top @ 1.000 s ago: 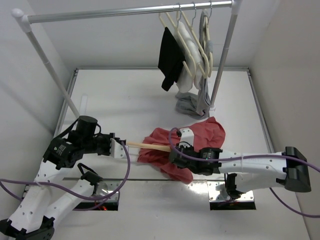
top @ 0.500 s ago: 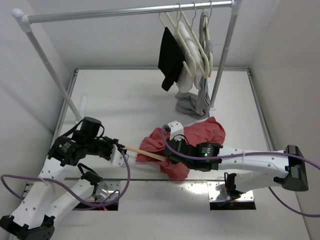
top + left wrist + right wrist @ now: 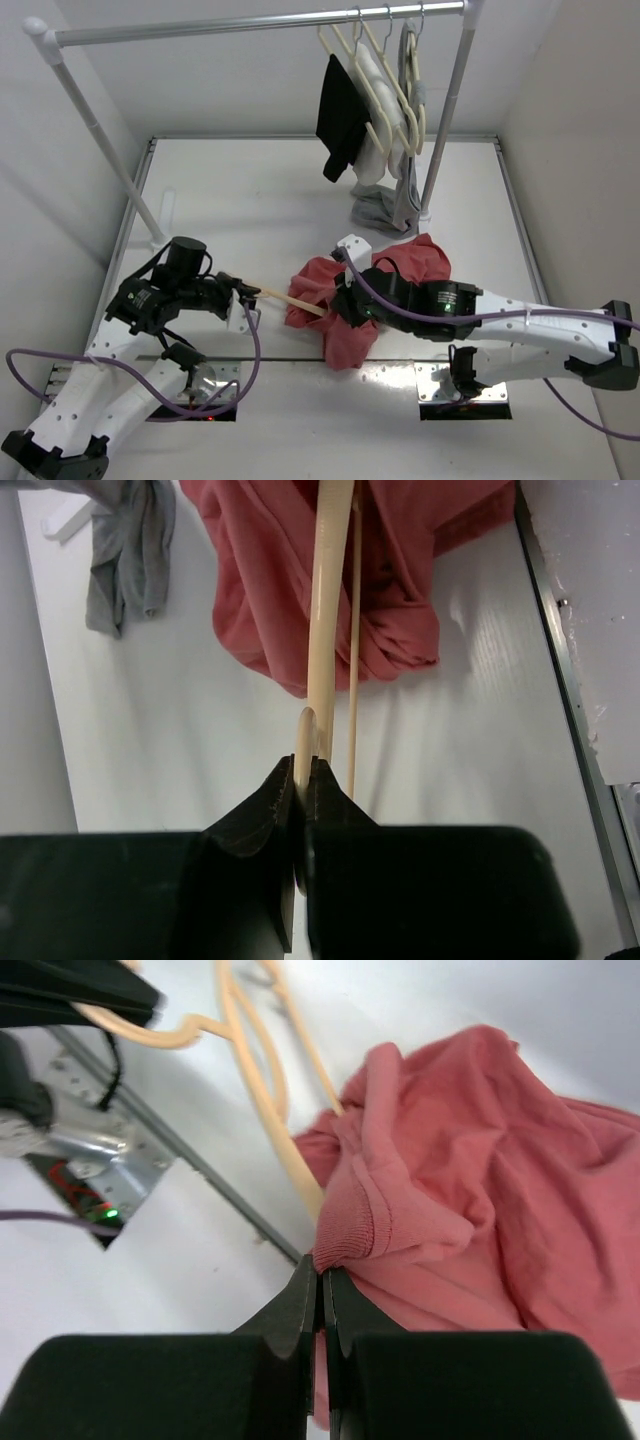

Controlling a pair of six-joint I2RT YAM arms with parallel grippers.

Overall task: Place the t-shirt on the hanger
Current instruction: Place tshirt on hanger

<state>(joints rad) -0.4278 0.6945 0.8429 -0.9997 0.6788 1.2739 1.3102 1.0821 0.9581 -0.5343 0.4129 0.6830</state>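
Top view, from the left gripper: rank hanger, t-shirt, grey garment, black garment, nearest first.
1. hanger: clamped in the left gripper.
2. t-shirt: to its right, at the hanger's far end.
3. grey garment: back right, by the rack post.
4. black garment: farthest, hanging from the rail.

Left wrist feed, as I see it:
- left gripper (image 3: 303, 772): black jaws pinched together on the hook of the hanger (image 3: 323, 630).
- Hanger arm and thin bar: run up-frame into the t-shirt (image 3: 262, 590).
- T-shirt: bunched on the white table (image 3: 190, 750).
- grey garment (image 3: 125, 555): top left, lying apart from the shirt.
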